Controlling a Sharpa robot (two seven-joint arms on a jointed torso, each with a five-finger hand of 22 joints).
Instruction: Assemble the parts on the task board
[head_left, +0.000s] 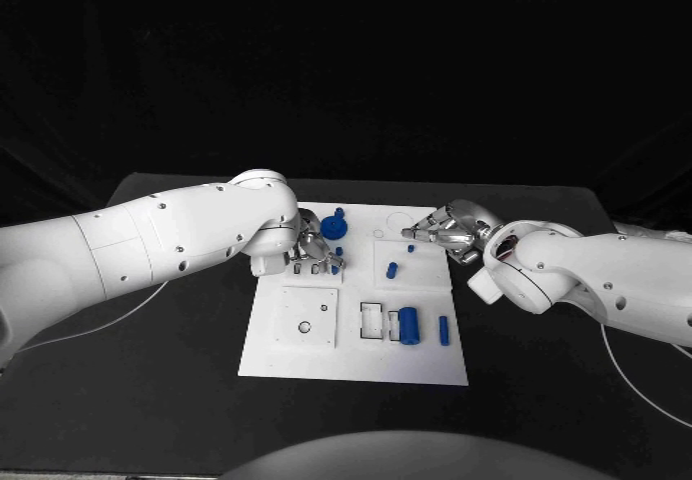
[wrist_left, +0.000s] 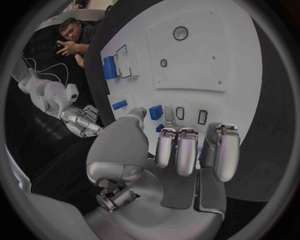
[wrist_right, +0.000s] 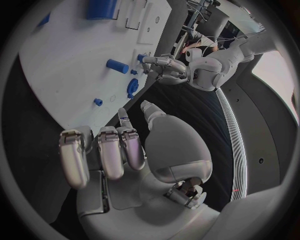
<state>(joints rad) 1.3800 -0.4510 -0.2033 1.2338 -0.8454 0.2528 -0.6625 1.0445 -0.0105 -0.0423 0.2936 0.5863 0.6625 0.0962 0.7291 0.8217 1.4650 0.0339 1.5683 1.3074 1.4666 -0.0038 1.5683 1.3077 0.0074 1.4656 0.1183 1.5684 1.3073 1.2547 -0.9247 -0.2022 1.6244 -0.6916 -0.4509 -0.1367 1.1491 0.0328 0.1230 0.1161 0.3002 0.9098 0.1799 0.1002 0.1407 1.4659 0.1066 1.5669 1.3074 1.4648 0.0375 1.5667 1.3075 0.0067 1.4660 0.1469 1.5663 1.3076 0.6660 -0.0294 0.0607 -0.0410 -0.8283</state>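
Note:
The white task board (head_left: 289, 355) lies mid-table. At its far left part my left hand (head_left: 307, 248) hovers empty, thumb and one finger above a small blue block (wrist_left: 155, 112) and two small slots (wrist_left: 180, 113); its other fingers (wrist_left: 186, 150) are stretched out. My right hand (head_left: 440, 230) hovers at the board's far right corner, fingers (wrist_right: 100, 155) nearly closed, holding nothing. On the board lie a round blue part (head_left: 335, 225), a short blue cylinder (head_left: 391, 269), a thick blue cylinder (head_left: 410, 325) and a slim blue bar (head_left: 443, 330).
A square white plate with small holes (head_left: 309, 317) is set into the board's near left. A rectangular outlined recess (head_left: 372, 321) sits beside the thick cylinder. Black table (head_left: 159, 390) surrounds the board, and a thin cable (head_left: 101, 320) runs under the left arm.

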